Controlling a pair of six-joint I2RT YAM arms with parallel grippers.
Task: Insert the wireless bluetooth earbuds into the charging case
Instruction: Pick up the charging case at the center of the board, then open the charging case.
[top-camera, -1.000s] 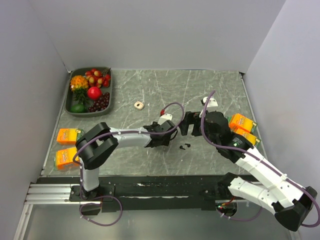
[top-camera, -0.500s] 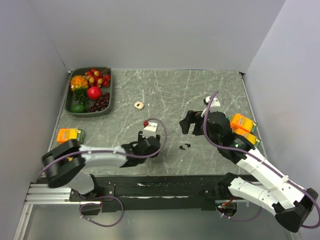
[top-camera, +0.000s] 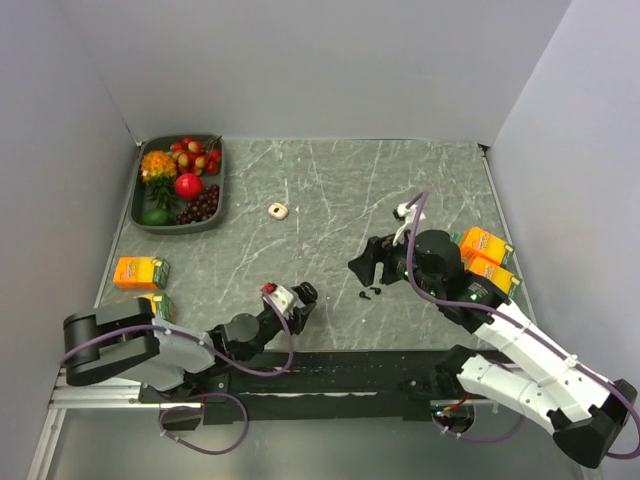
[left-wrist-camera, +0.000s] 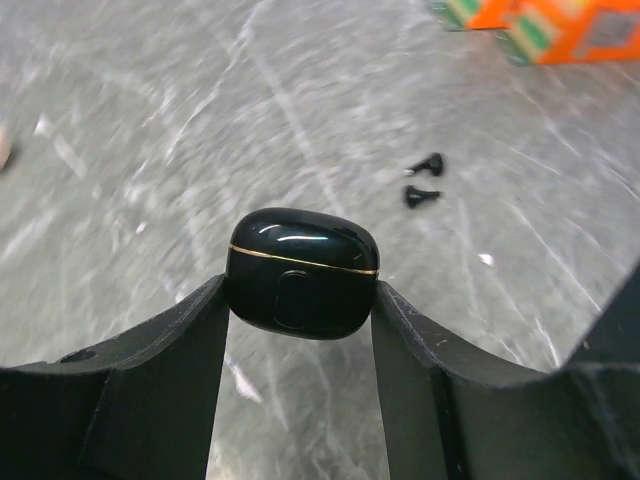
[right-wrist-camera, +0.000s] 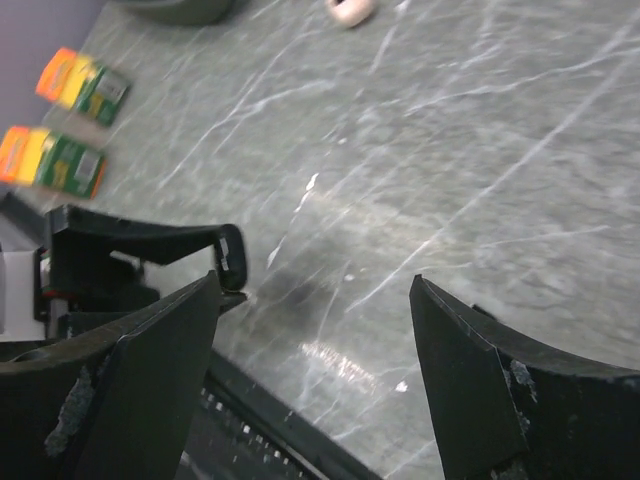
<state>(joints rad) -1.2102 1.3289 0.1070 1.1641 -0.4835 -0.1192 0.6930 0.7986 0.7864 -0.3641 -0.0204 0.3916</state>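
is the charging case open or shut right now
Shut. The charging case, gripped in the left pincer, shows a thin gold seam with no gap; the earbuds lie outside on the table.

charging case (left-wrist-camera: 300, 272) in left gripper (left-wrist-camera: 300, 296) | earbuds (left-wrist-camera: 421, 196) beyond, on table (left-wrist-camera: 180, 110)

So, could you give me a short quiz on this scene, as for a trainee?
1. Fill the gap: the right gripper is ____ and holds nothing.
2. True or false: the left gripper grips the charging case, whose lid is closed.
3. Where do the earbuds lie? A: inside the case. B: on the table, side by side. C: in the right gripper.
Key: 1 open; 2 true; 3 B.
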